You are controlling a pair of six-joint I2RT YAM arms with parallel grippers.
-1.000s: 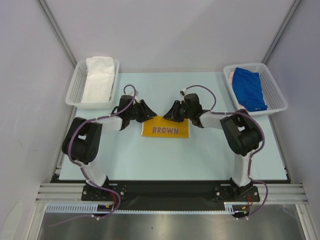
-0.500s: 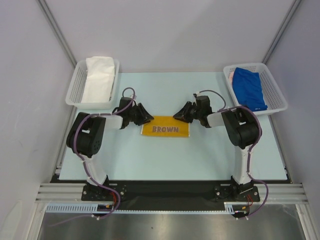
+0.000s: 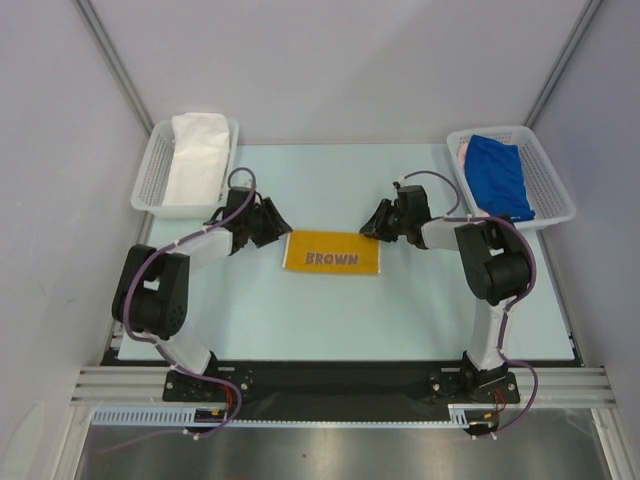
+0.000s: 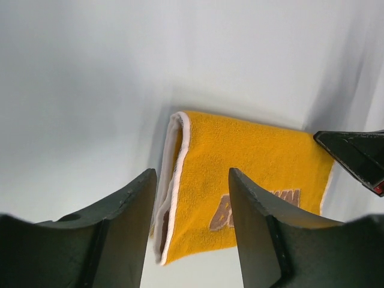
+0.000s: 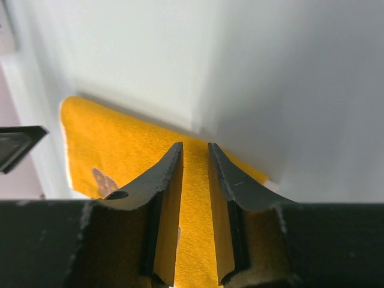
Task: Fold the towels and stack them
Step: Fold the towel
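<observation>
Yellow towel (image 3: 332, 252) folded, lies flat at centre of table (image 3: 300, 320), word BROWN up, between my two grippers. Left gripper (image 3: 278, 222) just off its far-left corner — fingers spread, nothing between. Right gripper (image 3: 370, 227) by far-right corner — fingers with only narrow gap, nothing pinched that I can see. White towel (image 3: 195, 160) in left basket (image 3: 148, 188), far left; blue towel (image 3: 500, 178) in right basket (image 3: 556, 186), far right.

- Folded towel (image 3: 333, 252): mustard yellow, brown "BROWN" lettering, white edging.
- Left-hand towel (image 3: 197, 160): plain white.
- Right-hand towel (image 3: 500, 178): bright blue, with a pink towel (image 3: 462, 151) peeking out beside it.
- Left basket (image 3: 148, 185) and right basket (image 3: 556, 186): white mesh.
- Surface (image 3: 300, 310): pale mint.
</observation>
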